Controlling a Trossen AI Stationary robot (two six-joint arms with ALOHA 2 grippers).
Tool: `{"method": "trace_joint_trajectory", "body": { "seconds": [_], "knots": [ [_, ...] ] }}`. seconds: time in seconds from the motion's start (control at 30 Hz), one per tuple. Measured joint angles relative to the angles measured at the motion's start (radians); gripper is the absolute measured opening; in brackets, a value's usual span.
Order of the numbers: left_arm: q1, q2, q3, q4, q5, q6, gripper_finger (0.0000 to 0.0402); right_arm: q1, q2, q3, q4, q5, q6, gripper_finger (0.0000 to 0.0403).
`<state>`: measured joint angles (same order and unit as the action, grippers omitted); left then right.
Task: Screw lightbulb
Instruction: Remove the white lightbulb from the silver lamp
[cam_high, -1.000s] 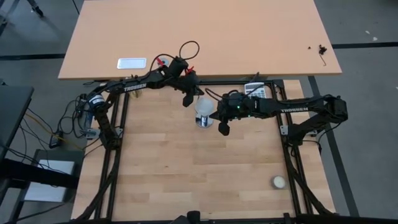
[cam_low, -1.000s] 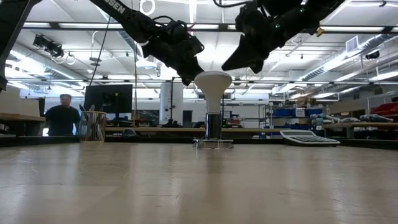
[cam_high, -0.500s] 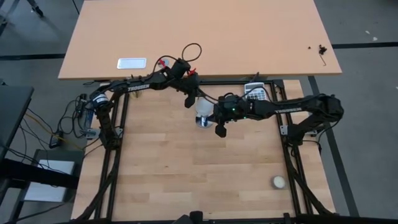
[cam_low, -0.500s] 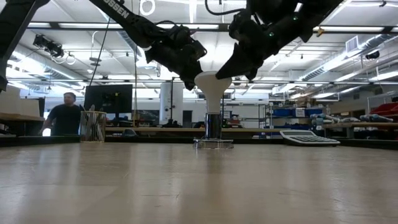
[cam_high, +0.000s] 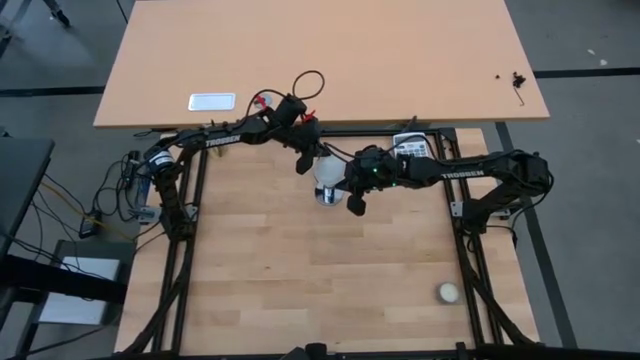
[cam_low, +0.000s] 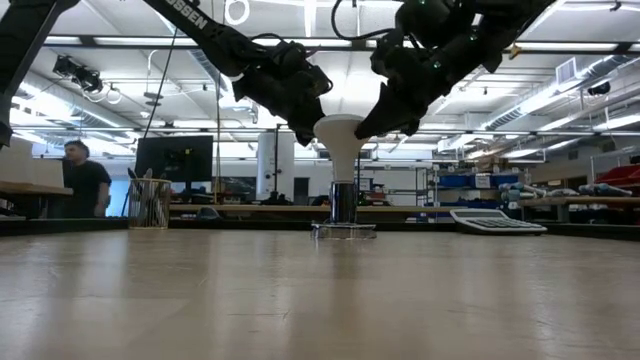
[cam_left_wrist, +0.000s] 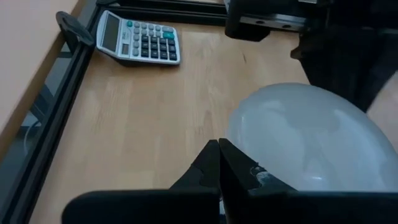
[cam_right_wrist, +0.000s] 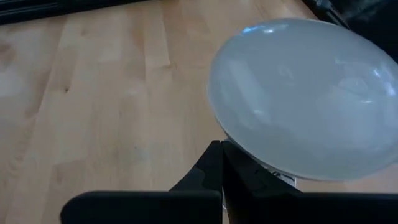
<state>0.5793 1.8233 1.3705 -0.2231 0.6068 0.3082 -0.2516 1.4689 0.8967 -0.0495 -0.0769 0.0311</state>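
We see the left pincer (cam_high: 304, 166) closed, its two dark fingers (cam_left_wrist: 214, 163) pressed together with nothing between them, its tip just beside the rounded dome of the lightbulb (cam_high: 327, 172) on the far-left side. The right pincer (cam_high: 354, 205) is likewise closed and empty, its fingers (cam_right_wrist: 219, 165) meeting in a point right at the dome's edge on the opposite side. In the low view both tips, left (cam_low: 303, 130) and right (cam_low: 368, 130), flank the white dome (cam_low: 342, 130); we cannot tell whether either actually touches it. The lightbulb stands upright near the middle of the wooden counter (cam_high: 300, 270), dome up, its narrow base seated in a socket (cam_low: 343, 205). A calculator (cam_high: 409, 145) lies near the counter's far edge, and a small cream-white ball (cam_high: 449, 292) sits well apart toward the near right corner.
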Motion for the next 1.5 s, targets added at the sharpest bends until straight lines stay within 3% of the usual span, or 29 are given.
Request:
{"method": "trace_joint_trajectory", "body": {
  "seconds": [0.8, 1.03, 1.27, 1.5],
  "knots": [
    [0.002, -0.044, -0.001, -0.105, 0.01, 0.024, 0.0, -0.081, -0.008, 0.0, -0.106, 0.04, -0.034, 0.0009],
    [0.015, -0.051, -0.001, -0.104, -0.011, 0.025, 0.0, -0.086, -0.075, 0.0, -0.144, 0.041, -0.035, 0.0009],
    [0.015, -0.051, -0.001, -0.019, -0.019, 0.0, 0.0, -0.045, -0.143, 0.0, -0.165, 0.039, -0.021, 0.0009],
    [0.016, -0.049, -0.001, -0.005, -0.019, -0.002, 0.0, 0.049, -0.088, 0.0, -0.053, -0.012, -0.031, 0.0009]
  ]
}}
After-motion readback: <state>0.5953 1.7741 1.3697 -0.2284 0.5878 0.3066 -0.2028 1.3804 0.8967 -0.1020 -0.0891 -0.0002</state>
